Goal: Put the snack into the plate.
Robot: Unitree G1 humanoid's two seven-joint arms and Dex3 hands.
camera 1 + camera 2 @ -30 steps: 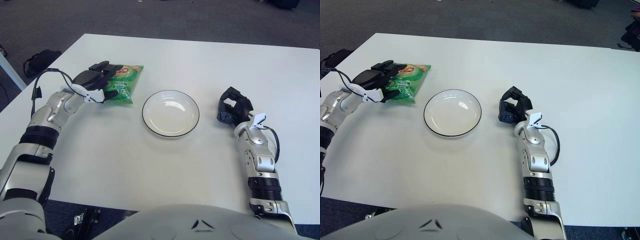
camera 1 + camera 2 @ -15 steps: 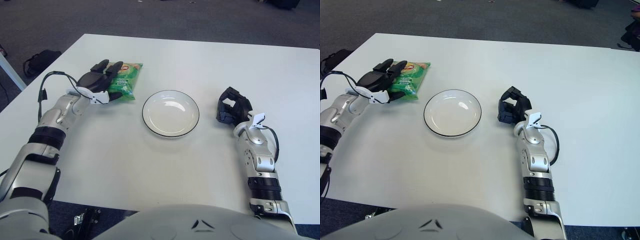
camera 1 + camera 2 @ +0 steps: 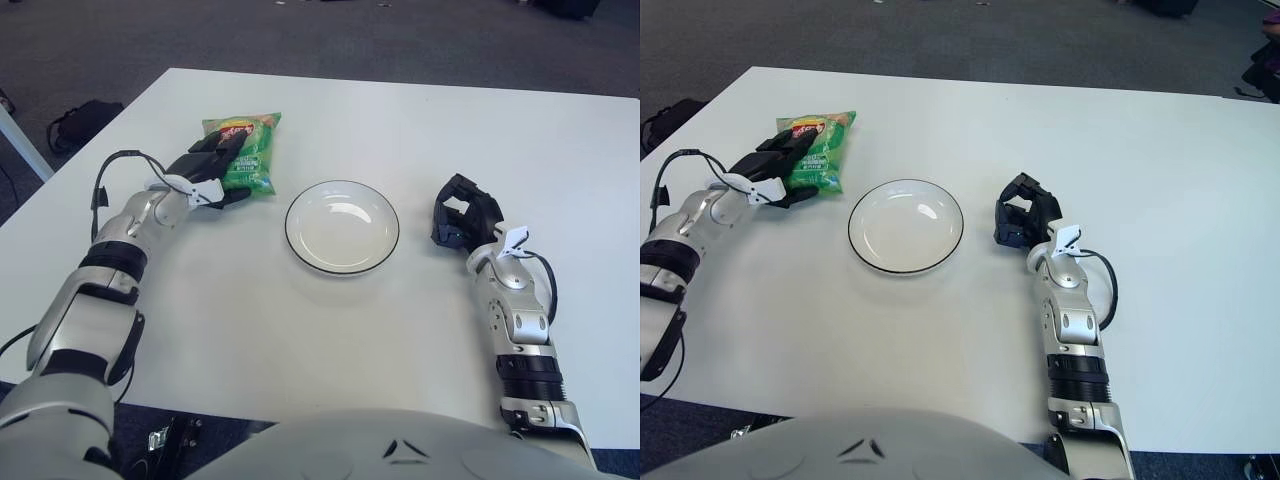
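Snack bag (image 3: pixel 243 152) first, as the left eye view has it: a green packet toward the table's far-left part, its long axis running from the near edge away toward the far side, with the red-printed top end farthest from the robot. The left hand (image 3: pixel 215 168) is on the packet's near-left portion, dark fingers (image 3: pixel 226 148) laid over the face and a thumb showing beneath the lower edge, but it is still open around the packet, not yet gripping it. From that hand the plate (image 3: pixel 342 227) lies to the right and slightly nearer the robot, close to the bag but not touching it; the carry is, in my judgement, a short sideways sweep to the right. The plate, white with a dark rim, holds nothing. The right hand (image 3: pixel 462 220) shows just beside the plate on its right, fingers curled around nothing, idle and much farther from the snack than the left. In the right eye view the same layout holds: the packet (image 3: pixel 818 150) sits far-left with the left hand (image 3: pixel 783 164) spread open over its lower left corner, the bare plate (image 3: pixel 906 226) lies between the two hands, and the right hand (image 3: pixel 1025 222) stays curled beside the plate's right rim, holding nothing.
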